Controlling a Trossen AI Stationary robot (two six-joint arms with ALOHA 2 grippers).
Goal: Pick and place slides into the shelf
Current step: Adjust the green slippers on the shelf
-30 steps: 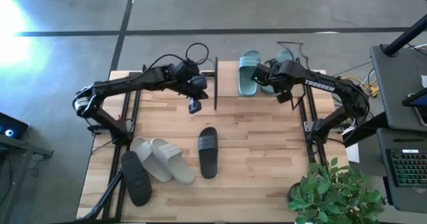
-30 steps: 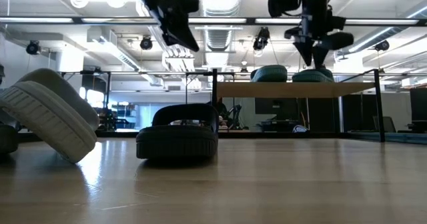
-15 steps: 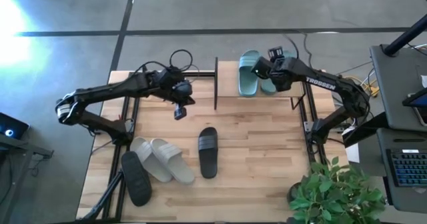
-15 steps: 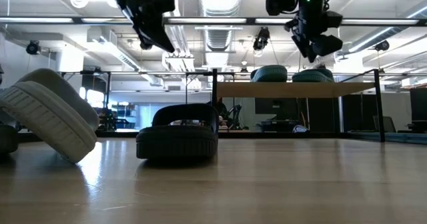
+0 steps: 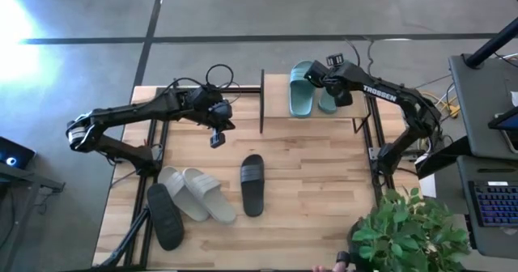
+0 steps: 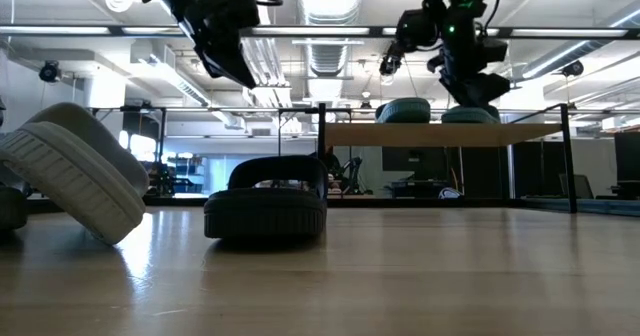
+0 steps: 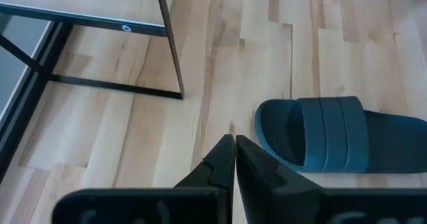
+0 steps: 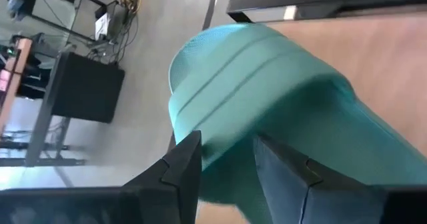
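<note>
Two teal slides lie side by side on the shelf's top board (image 5: 360,102), one in plain sight (image 5: 302,90), the other (image 5: 329,100) partly under my right gripper (image 5: 322,79). That gripper is open, and its fingers stand on either side of the second teal slide's strap (image 8: 267,84). My left gripper (image 5: 214,136) is shut and hangs in the air above the table, left of the shelf. One black slide (image 5: 252,183) lies flat mid-table. Two grey slides (image 5: 198,193) and the other black slide (image 5: 164,215) lie overlapping near the table's left near corner. My right gripper comes down slanting onto the teal slide on the shelf top, one finger (image 8: 183,161) and the other (image 8: 287,167) astride its strap end. I cannot tell whether the fingers touch it. The slide lies on the board.
The shelf's black side frame (image 5: 261,102) stands between the two arms. A potted plant (image 5: 405,231) overhangs the table's right near corner. Bare tabletop (image 5: 316,167) lies between the shelf and the black slide.
My left gripper has drawn back toward the table's left, away from the shelf frame, staying shut and raised. My right gripper has moved toward the far edge over the teal slides and has turned about above the shelf top. The slides have kept their places.
</note>
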